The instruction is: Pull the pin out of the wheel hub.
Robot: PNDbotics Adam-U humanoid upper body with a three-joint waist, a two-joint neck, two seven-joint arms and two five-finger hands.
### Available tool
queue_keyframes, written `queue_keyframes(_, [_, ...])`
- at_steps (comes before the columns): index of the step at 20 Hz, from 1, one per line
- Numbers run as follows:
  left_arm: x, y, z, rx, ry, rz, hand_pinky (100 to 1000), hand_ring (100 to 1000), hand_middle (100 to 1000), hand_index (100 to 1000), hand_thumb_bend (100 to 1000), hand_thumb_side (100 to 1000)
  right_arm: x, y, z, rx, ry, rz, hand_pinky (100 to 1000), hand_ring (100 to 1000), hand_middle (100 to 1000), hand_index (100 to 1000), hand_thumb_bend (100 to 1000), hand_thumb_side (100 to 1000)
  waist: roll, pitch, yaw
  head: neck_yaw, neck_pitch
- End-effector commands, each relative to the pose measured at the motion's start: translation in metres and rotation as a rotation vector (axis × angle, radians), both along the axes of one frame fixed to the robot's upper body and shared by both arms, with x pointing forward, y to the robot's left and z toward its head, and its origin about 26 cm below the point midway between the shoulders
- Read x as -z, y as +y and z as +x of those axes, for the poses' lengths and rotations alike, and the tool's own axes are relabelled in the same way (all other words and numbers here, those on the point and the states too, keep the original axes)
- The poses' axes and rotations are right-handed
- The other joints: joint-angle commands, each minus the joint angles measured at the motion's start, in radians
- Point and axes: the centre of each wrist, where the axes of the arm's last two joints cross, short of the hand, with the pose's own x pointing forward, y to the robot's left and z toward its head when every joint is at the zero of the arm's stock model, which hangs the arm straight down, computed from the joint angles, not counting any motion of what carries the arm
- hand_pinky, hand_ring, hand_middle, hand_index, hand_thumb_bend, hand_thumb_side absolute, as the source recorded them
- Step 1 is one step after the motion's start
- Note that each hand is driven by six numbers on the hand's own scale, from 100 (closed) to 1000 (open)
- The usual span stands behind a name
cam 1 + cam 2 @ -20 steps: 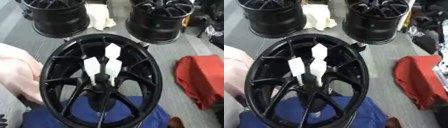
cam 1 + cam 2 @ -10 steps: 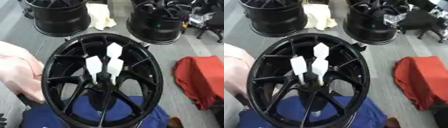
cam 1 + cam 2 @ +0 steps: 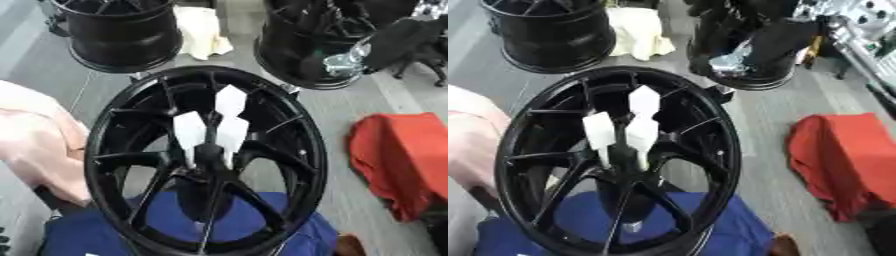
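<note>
A large black wheel hub (image 3: 302, 145) stands tilted in the middle on a blue cloth (image 3: 175, 225). Three white flat-headed pins (image 3: 231, 102) stick up out of its centre, close together. My right arm (image 3: 398, 37) reaches in from the upper right, well behind the hub. Its hand (image 3: 325, 59) is a dark shape past a silver wrist, over the back right wheel and apart from the pins. My left hand only just shows at the lower left edge.
Two more black wheels stand at the back, one on the left (image 3: 118, 35) and one on the right (image 3: 297, 75), with a cream cloth (image 3: 203, 32) between them. A red cloth (image 3: 402, 155) lies right. A pale pink shape (image 3: 39, 150) touches the hub's left rim.
My right arm has come in from the upper right and now hangs over the back right wheel. The hub and its pins have not moved.
</note>
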Motion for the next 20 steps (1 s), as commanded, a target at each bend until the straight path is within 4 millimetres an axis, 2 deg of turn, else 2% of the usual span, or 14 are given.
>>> queue_keyframes(1, [-0.019, 0.012, 0.007, 0.169, -0.090, 0.095, 772, 716, 674, 829, 346, 735, -0.001, 0.011, 0.014, -0.012, 0.013, -0.036, 804, 852, 873, 950, 446, 334, 0.005, -0.005, 0.000, -0.008, -0.008])
queue_keyframes(10, [-0.020, 0.010, 0.011, 0.181, -0.101, 0.092, 772, 717, 674, 829, 347, 735, 0.018, 0.035, 0.047, -0.033, 0.054, -0.100, 812, 865, 884, 954, 450, 312, 0.008, 0.004, 0.004, -0.020, -0.020])
queue_keyframes(20, [-0.022, 0.007, 0.015, 0.193, -0.112, 0.088, 772, 718, 674, 829, 346, 736, 0.044, 0.054, 0.066, -0.042, 0.066, -0.099, 805, 860, 879, 950, 457, 293, 0.013, 0.014, 0.012, -0.032, -0.030])
